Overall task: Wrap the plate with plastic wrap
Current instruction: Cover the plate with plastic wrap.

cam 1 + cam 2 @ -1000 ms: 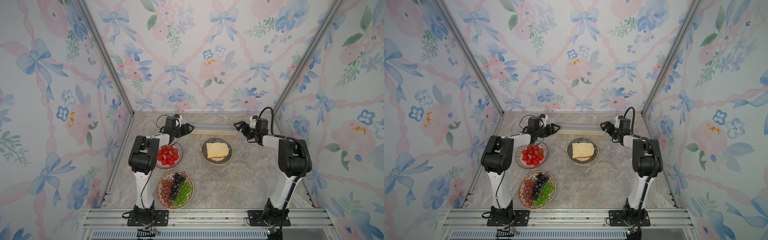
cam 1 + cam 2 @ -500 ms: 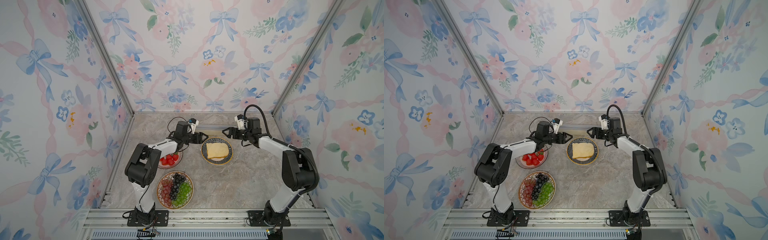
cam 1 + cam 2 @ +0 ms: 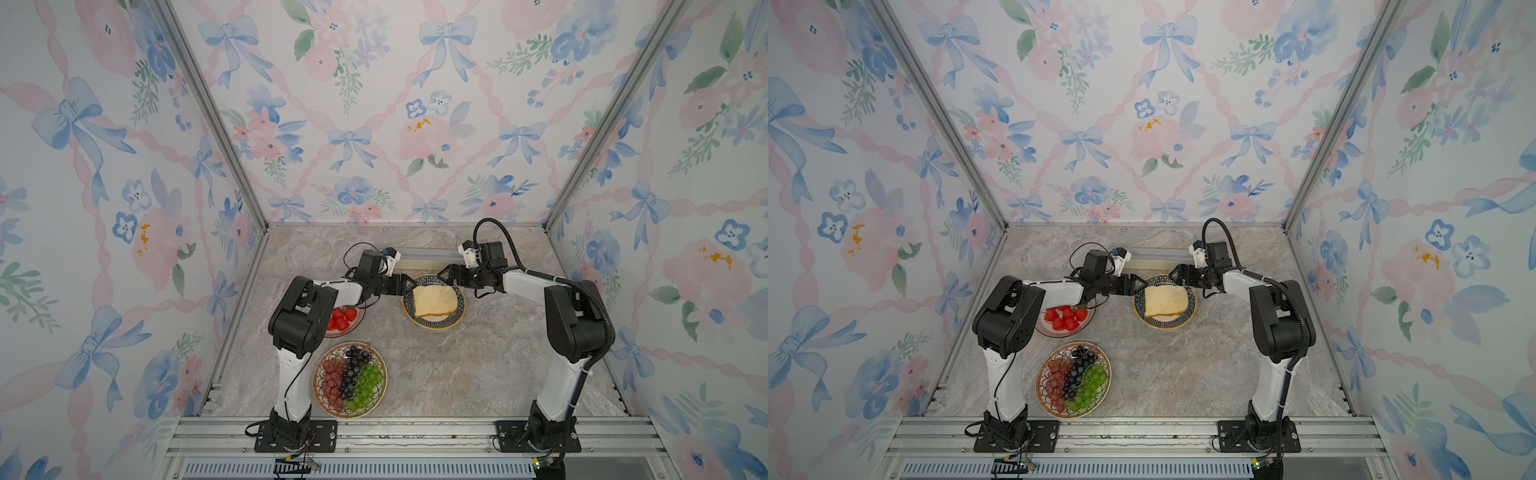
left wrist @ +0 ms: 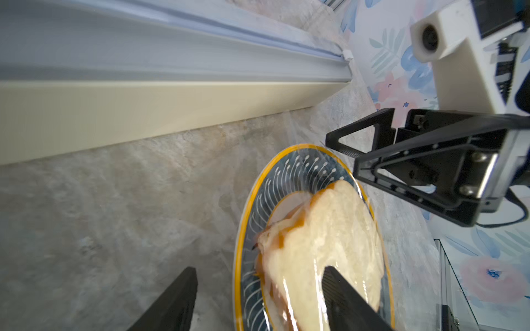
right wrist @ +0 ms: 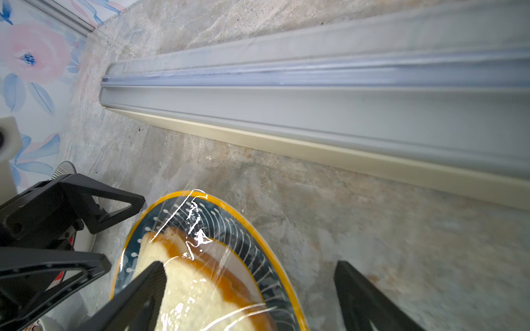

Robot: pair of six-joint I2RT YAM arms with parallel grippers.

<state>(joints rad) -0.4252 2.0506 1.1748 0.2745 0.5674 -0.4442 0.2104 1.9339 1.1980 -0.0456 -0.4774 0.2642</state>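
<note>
- The plate (image 3: pixel 432 325), dark blue with white marks and a yellow rim, sits mid-table on the marble-look tabletop (image 3: pixel 457 374) and carries a slice of bread (image 3: pixel 434 300).
- The plastic wrap (image 5: pixel 198 229) lies draped over the bread and the plate's far rim. It shows as glossy creases and crinkles in both wrist views.
- Whether the film runs back to the box cannot be made out.
- The long cream box (image 3: pixel 424 258) with its grey top lies crosswise just behind the plate, and a small white slider (image 4: pixel 434 54) sits at one end of it.
- The left gripper (image 3: pixel 406 286) is low at the plate's left far edge. Its fingers are spread apart, one over the bread and one over bare table, and nothing is visibly pinched between them.
- The right gripper (image 3: pixel 442 273) is at the plate's right far edge. Its fingers are also spread wide, one over the bread and one over the tabletop.
- The two grippers point toward each other across the rim, near but not touching.
- Strawberries (image 3: pixel 341 316) sit on a dish beside the left arm, and grapes (image 3: pixel 351 376) fill a round plate nearer the front.
</note>
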